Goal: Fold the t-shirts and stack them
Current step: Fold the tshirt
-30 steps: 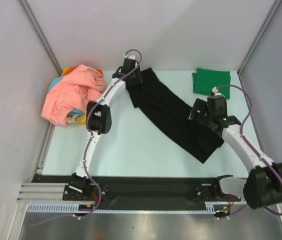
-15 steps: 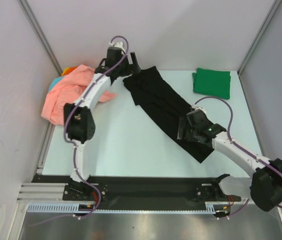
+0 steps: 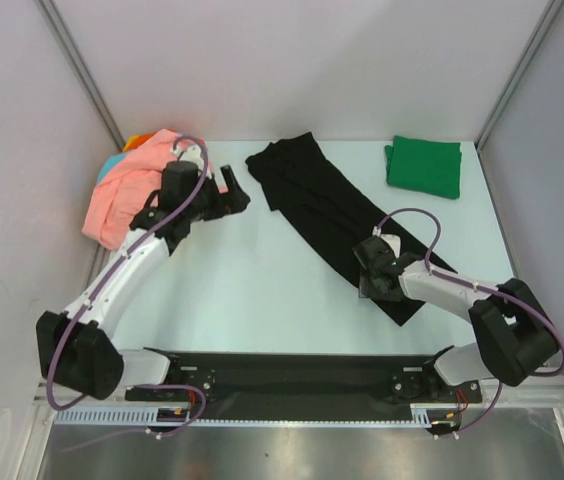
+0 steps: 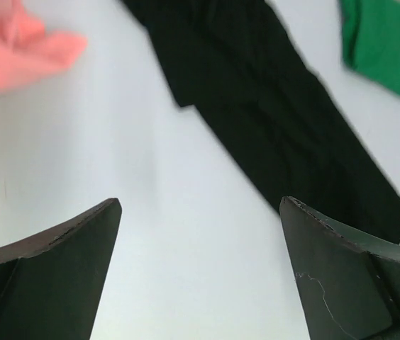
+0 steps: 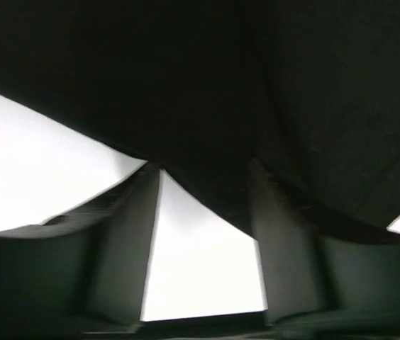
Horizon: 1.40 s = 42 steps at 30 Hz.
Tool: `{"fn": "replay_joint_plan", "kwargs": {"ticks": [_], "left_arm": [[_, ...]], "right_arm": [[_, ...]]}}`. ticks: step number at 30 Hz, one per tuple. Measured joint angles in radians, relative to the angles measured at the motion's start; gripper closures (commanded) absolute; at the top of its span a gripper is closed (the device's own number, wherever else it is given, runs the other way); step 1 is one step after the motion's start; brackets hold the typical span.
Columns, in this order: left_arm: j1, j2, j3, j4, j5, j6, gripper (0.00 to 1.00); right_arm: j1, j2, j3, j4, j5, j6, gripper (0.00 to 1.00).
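Pale grey walls (image 3: 312,60) enclose a light tabletop (image 3: 262,290). A black shirt (image 3: 322,200) lies across it in a long diagonal strip, with a pink shirt (image 3: 122,195) heaped far left and a folded green shirt (image 3: 424,165) far right. The left end effector (image 4: 200,204) hovers wide. The right end effector (image 5: 206,184) sits half-spread at the black shirt's near end, and I cannot tell if it grips.

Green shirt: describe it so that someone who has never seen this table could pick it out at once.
On the pale table, go to the far right corner by the wall. The green shirt lies there alone. Unlike the long black shirt stretched diagonally across the middle and the pink shirt crumpled at the far left, it is a small, neatly folded rectangle.
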Motion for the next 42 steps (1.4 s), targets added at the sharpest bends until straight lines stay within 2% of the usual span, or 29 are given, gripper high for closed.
{"fn": "replay_joint_plan", "kwargs": {"ticks": [1,3,4,6,11,16,22,27,28,29,30,31,34,37,42], "left_arm": [[0.0,-0.025,-0.044,-0.005,0.003,-0.003,0.0],[0.0,-0.066,-0.11,-0.015,0.007,-0.009,0.0],[0.0,-0.089,-0.137,-0.018,0.008,-0.01,0.0],[0.0,-0.132,-0.174,-0.029,0.011,-0.009,0.0],[0.0,-0.214,-0.195,-0.062,0.01,-0.006,0.0],[0.0,-0.264,-0.195,-0.102,0.003,-0.004,0.0],[0.004,-0.306,-0.195,-0.185,-0.009,0.011,0.0],[0.027,-0.368,-0.195,-0.248,-0.023,0.029,0.0],[0.032,-0.382,-0.195,-0.259,-0.024,0.031,0.0],[0.036,-0.394,-0.195,-0.269,-0.025,0.034,0.0],[0.039,-0.406,-0.196,-0.279,-0.025,0.036,0.0],[0.04,-0.417,-0.198,-0.291,-0.026,0.037,0.0],[0.04,-0.452,-0.226,-0.312,-0.021,0.036,0.0],[0.042,-0.505,-0.301,-0.317,-0.004,0.026,0.0],[0.007,-0.578,-0.449,-0.356,0.008,-0.031,0.0]], "right_arm": [[0.005,0.007,0.005,0.005,0.003,0.001,0.52],[0.016,0.019,0.011,0.013,0.01,0.005,0.71],[0.023,0.026,0.015,0.018,0.013,0.006,0.88],[0.038,0.042,0.027,0.016,0.028,0.003,1.0],[0.1,0.085,0.071,-0.024,0.063,0.009,1.0],[0.254,0.144,0.15,-0.043,0.011,0.055,1.0],[0.458,0.286,0.394,-0.036,-0.082,0.13,1.0],[0.555,0.465,0.632,0.01,-0.171,0.15,1.0],[0.566,0.499,0.673,0.021,-0.188,0.149,0.85],[0.574,0.525,0.703,0.031,-0.203,0.149,0.64],[0.578,0.542,0.722,0.034,-0.211,0.153,0.26],[0.58,0.55,0.729,0.034,-0.216,0.148,0.17],[0.58,0.542,0.724,0.009,-0.192,0.131,0.09],[0.579,0.481,0.673,-0.022,-0.151,0.127,0.08],[0.576,0.204,0.475,-0.053,-0.106,0.143,0.1]]}}
